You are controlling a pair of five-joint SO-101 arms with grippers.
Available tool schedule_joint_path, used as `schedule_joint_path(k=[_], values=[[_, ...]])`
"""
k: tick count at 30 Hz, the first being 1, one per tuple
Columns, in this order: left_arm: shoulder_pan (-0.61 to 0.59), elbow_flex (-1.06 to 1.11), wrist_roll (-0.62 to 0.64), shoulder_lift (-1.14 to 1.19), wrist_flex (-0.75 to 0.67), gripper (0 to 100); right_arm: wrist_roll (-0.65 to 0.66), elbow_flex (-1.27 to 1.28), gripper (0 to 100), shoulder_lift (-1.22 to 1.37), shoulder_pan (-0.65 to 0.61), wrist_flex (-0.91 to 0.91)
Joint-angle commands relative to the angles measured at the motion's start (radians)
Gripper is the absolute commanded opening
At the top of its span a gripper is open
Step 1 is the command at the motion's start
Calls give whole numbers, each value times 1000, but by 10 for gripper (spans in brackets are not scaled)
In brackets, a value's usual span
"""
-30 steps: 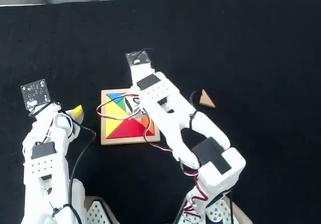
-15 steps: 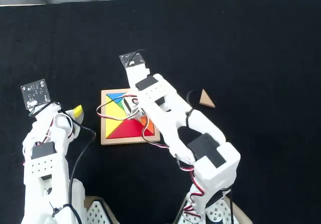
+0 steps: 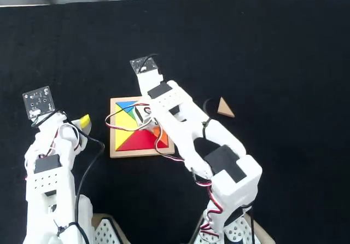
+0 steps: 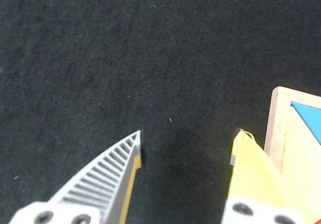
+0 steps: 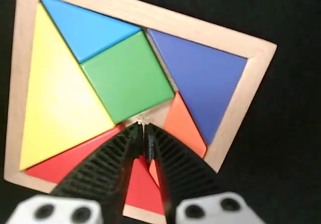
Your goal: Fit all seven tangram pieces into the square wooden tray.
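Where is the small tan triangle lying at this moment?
In the high view, the small tan triangle lies on the black table, outside the wooden tray and well to its right.

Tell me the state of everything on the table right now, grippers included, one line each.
Wooden tray: holds six pieces, small gap near the middle.
Tan triangle: loose on the table, outside the tray.
Left gripper: open, empty, beside the tray.
Right gripper: shut, empty, over the tray.
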Motion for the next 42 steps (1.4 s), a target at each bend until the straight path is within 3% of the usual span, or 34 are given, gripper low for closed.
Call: schedule_joint_path(k=[1, 19, 39, 42], values=[[-2, -7, 2, -15, -15, 288, 9, -61, 11, -4, -6, -8], [-2, -7, 2, -15, -15, 288, 52, -35, 11, -5, -89, -5], [-2, -7, 2, -15, -15, 288, 52, -41, 11, -13, 3, -3], [-2, -7, 2, -15, -15, 288, 52, -68, 11, -85, 11, 75]])
